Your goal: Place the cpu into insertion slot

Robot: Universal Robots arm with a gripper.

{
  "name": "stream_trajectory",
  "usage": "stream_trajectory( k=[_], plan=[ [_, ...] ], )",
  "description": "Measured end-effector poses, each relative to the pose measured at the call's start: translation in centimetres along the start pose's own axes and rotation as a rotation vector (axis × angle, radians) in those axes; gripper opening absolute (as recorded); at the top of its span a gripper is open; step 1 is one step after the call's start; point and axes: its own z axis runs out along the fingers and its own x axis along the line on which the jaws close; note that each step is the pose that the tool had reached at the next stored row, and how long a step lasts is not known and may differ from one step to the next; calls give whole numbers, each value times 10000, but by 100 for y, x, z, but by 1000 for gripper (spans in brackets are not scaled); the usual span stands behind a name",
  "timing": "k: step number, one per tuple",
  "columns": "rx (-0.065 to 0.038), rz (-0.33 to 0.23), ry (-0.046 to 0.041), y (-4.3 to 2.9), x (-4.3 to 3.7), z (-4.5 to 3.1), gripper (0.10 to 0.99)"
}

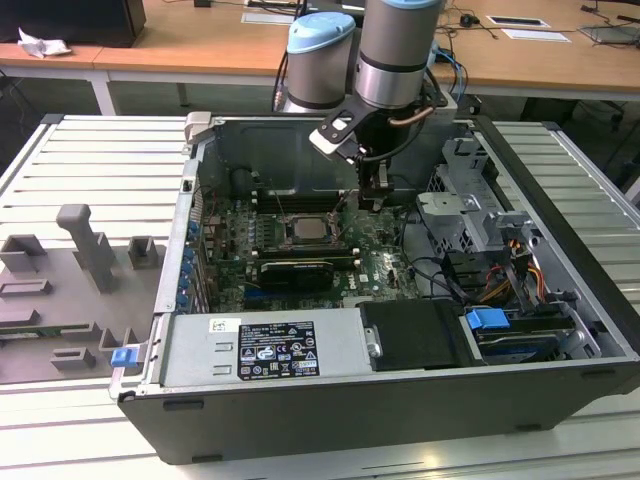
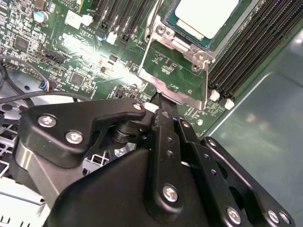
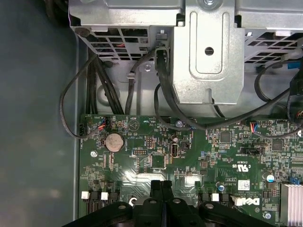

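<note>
Open desktop computer case (image 1: 330,420) lying on its side on a ribbed metal table (image 1: 100,160), with a robot arm reaching down into it.

The exterior view takes in the whole scene. The cpu (image 1: 305,232), a small square with a silver-grey top, lies in the insertion slot (image 1: 281,228) near the middle of the green motherboard (image 1: 385,268). A black graphics card (image 1: 293,272) sits just in front of the slot. The gripper (image 1: 372,200) hangs over the board on the exterior view's right of the slot, near it but apart from the cpu. A labelled power supply (image 1: 200,350) fills the near side of the case, a metal drive cage (image 1: 450,215) stands on the exterior view's right, and grey blocks (image 1: 85,240) rest on the table on the exterior view's left.

The second wrist view gives the close look. The cpu (image 2: 206,16) rests flat inside the insertion slot (image 2: 163,32), with a thin metal frame reaching from the slot toward the gripper (image 2: 160,98). The black fingers (image 2: 165,132) are pressed together with nothing between them. Their tip is at the frame's edge; contact cannot be told. Long black memory slots (image 2: 255,47) run beside the slot.

The first wrist view looks the other way. The gripper (image 3: 162,182) points at the motherboard, its fingers (image 3: 156,189) closed against each other. Beyond it are a coin battery (image 3: 113,141), black cables (image 3: 159,71) and the drive cage (image 3: 208,66).
</note>
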Motion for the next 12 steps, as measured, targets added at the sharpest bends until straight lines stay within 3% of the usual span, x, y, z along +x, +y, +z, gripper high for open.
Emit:
stream_trajectory(
  k=[12],
  plan=[
    [0, -1, 0, -37, 1, 0, 106]
  ],
)
